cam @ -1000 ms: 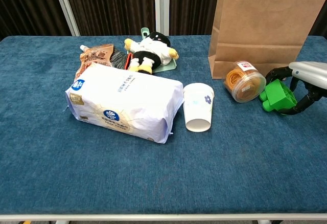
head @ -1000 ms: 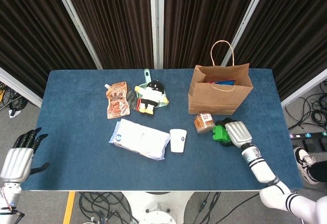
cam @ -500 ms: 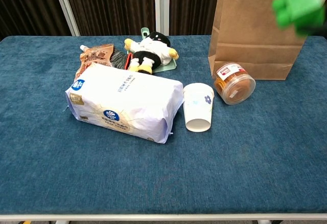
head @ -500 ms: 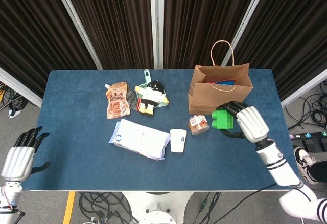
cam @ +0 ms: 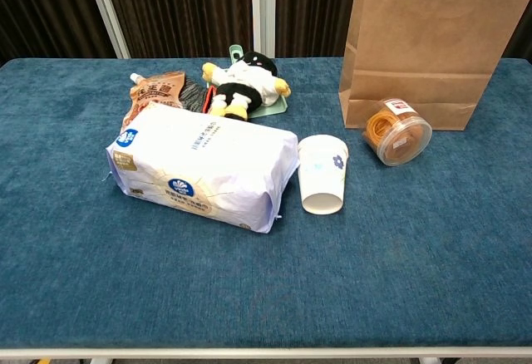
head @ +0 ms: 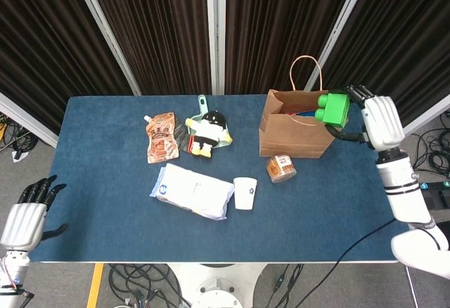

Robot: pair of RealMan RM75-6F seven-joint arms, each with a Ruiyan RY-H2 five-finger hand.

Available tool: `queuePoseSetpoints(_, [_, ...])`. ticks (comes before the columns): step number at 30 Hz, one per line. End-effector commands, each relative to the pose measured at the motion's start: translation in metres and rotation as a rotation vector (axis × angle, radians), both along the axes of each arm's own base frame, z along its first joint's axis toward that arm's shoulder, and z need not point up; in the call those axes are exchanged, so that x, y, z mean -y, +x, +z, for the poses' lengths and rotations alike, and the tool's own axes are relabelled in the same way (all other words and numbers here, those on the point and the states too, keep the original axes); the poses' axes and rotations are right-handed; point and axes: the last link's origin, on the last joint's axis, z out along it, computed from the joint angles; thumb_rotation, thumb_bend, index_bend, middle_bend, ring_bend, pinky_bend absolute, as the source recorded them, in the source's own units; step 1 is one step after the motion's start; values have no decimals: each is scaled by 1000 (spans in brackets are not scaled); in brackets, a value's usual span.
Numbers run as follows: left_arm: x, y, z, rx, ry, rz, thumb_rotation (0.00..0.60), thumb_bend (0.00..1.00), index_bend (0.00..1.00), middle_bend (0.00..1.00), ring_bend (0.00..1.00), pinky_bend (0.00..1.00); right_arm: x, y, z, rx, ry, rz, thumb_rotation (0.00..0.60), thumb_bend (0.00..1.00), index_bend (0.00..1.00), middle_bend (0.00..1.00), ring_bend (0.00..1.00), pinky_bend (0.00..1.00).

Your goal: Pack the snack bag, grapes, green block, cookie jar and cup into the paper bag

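One item mid-pack: right hand grips green block over paper bag; cup, cookie jar unpacked, left hand open, idle.

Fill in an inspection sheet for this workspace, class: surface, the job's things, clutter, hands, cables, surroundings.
Surface: blue table.
Job's things: green block held above the open paper bag; cookie jar lying on its side in front of the bag; cup lying on its side; grapes not seen; snack bag lying flat.
Clutter: white pack; plush toy on a green scoop.
Hands: right hand holds the block; left hand off the table edge, holds nothing.
Cables: on the floor.
Surroundings: dark curtains.
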Motion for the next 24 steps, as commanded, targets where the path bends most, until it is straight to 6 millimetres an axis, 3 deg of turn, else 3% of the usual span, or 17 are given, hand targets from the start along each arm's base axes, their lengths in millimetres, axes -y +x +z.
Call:
queuePoseSetpoints(1, [0, 0, 0, 0, -1, 4, 600, 2, 252, 176, 113, 146, 26, 5, 1, -41, -10, -62, 600, 177, 451, 455, 290, 490])
queuePoseSetpoints(12, [-1, 0, -1, -5, -5, 9, 600, 1, 252, 176, 113, 145, 63, -2, -27, -191, 81, -214, 600, 177, 331, 350, 211, 423])
queuePoseSetpoints(21, [-1, -2, -1, -3, -7, 19, 600, 1, 252, 176, 113, 146, 62, -1, -39, -204, 174, -221, 600, 177, 17, 170, 34, 228])
queuePoseSetpoints(24, [-1, -2, -1, -1, -6, 17, 600, 1, 252, 176, 113, 146, 58, -1, -35, -185, 175, -206, 600, 178, 0, 124, 2, 172])
